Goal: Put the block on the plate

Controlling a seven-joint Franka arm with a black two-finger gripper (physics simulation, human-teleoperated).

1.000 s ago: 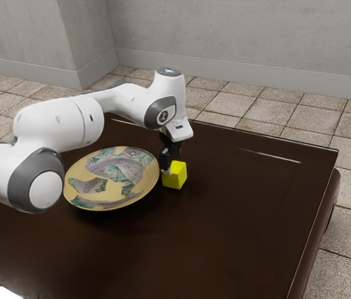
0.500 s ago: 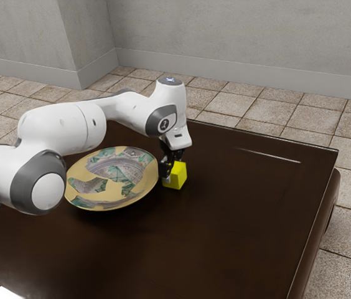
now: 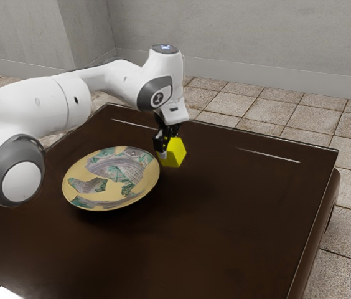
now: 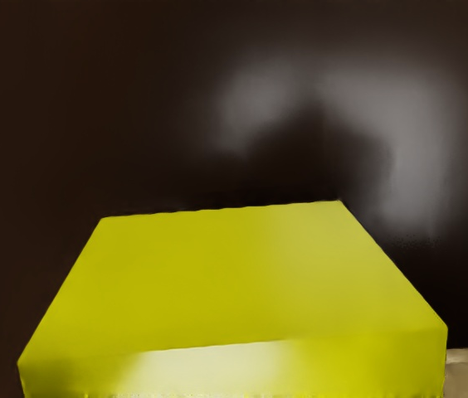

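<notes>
Aloft, the block (image 3: 177, 154) hangs between the hand's (image 3: 170, 149) fingers.

You can read no text, label, brand, number or sign here. In the exterior view, just past eleven o'clock from the centre, you see a round badge (image 3: 158, 98) on the white Franka arm (image 3: 126, 76), its mark too small to make out. Near twelve o'clock, the arm's top cap (image 3: 165, 48) bears a pale bluish mark you cannot read either.
</notes>
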